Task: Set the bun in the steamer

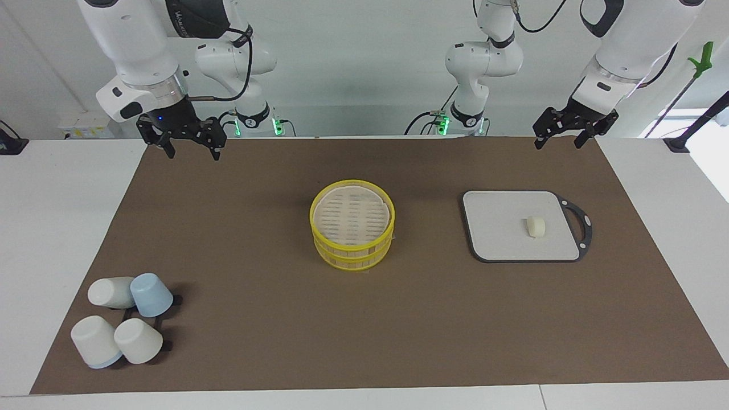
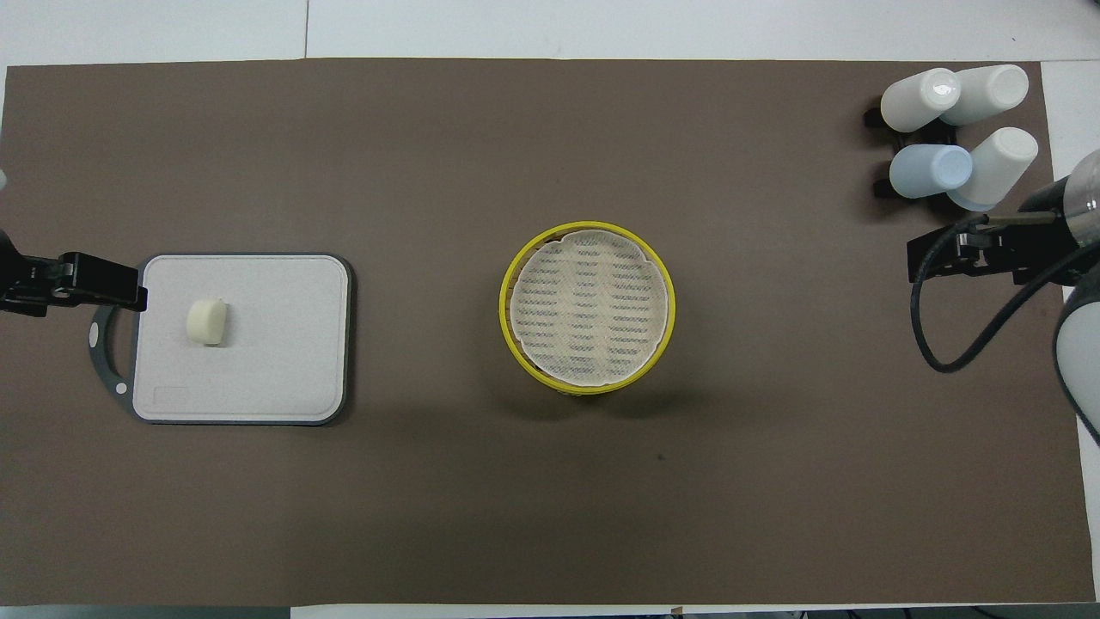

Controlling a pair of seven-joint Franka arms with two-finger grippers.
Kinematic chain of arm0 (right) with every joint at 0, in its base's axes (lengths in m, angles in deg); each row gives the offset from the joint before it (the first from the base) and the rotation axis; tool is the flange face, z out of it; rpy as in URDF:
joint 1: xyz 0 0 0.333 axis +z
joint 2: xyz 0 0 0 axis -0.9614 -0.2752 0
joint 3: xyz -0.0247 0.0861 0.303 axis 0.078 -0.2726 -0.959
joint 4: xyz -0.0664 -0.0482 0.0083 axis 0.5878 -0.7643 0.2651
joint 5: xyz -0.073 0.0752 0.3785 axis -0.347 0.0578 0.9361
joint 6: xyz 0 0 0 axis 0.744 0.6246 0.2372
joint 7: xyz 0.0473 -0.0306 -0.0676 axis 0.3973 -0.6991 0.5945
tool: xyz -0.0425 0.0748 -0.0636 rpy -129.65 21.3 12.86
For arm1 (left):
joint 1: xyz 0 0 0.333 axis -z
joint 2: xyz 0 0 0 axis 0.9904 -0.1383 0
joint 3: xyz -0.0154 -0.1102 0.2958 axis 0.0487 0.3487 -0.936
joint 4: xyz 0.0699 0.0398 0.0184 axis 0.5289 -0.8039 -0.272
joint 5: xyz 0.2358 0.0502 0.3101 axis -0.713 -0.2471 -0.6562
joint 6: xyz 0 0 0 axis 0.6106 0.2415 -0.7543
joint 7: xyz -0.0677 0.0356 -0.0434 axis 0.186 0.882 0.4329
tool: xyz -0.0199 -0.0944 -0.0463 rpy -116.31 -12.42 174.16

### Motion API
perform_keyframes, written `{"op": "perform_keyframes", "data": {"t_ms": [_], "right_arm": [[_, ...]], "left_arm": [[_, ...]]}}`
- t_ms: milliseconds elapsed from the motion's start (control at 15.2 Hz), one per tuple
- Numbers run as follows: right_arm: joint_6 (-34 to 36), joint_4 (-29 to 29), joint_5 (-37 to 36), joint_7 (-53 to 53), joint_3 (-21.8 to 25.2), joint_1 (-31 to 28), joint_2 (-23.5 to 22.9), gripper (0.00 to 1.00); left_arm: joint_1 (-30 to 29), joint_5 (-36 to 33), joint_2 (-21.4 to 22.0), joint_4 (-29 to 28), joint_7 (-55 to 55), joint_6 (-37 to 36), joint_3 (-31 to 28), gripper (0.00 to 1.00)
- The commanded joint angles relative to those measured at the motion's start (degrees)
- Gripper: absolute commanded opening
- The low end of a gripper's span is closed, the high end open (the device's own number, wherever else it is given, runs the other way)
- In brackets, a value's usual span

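Observation:
The bun (image 1: 535,226) is a small cream-white piece lying on the grey board (image 1: 501,228) toward the left arm's end of the table; it also shows in the overhead view (image 2: 207,321). The steamer (image 1: 352,250), with yellow rims, stands in the middle of the brown mat, and its top (image 2: 588,308) shows a pale slatted surface with nothing on it. My left gripper (image 1: 560,141) is open and empty, raised over the mat's edge by the board's handle. My right gripper (image 1: 192,151) is open and empty, raised over the mat's edge at the right arm's end.
Several upturned white and pale blue cups (image 1: 122,319) stand on a black rack toward the right arm's end, farther from the robots than the steamer. The board (image 2: 275,344) has a dark handle loop (image 1: 581,225). The brown mat (image 1: 256,319) covers most of the table.

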Motion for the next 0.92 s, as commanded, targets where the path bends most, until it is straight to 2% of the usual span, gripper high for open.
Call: {"op": "perform_keyframes", "data": {"t_ms": [0,395,461,526,592,724,855], "right_arm": [[-0.6,1.6,1.2,1.4,-0.2,-0.6,1.2,1.00],[-0.3,1.6,1.1,1.4,-0.7,-0.5,1.3,1.00],[-0.6,1.5,1.2,1.6,-1.9,-0.5,1.3,1.00],[-1.4,1.1,1.6,0.7,-5.7,-1.0,1.2,1.00],[-1.7,0.7,2.0,-0.6,-6.5,-0.5,0.9,1.00],[-1.8,-2.6,4.3,-4.3,-7.4,1.2,-2.6,1.00],[-1.2,-9.0,3.7,-10.8,-7.3,8.9,-10.0,1.00]], "left_arm": [[0.8,0.5,0.9,-0.5,-0.3,0.9,-0.6,1.00],[0.8,0.4,0.8,-0.4,-0.3,1.1,-0.6,1.00],[0.8,0.4,0.8,-0.3,-0.3,1.2,-0.6,1.00],[0.8,0.4,0.7,-0.4,-0.3,1.2,-0.6,1.00],[0.8,0.4,0.8,-0.4,-0.3,1.2,-0.6,1.00],[0.8,0.4,0.8,-0.4,-0.3,1.3,-0.6,1.00],[0.3,0.3,1.4,-2.3,-0.8,3.1,-0.6,1.00]]}}
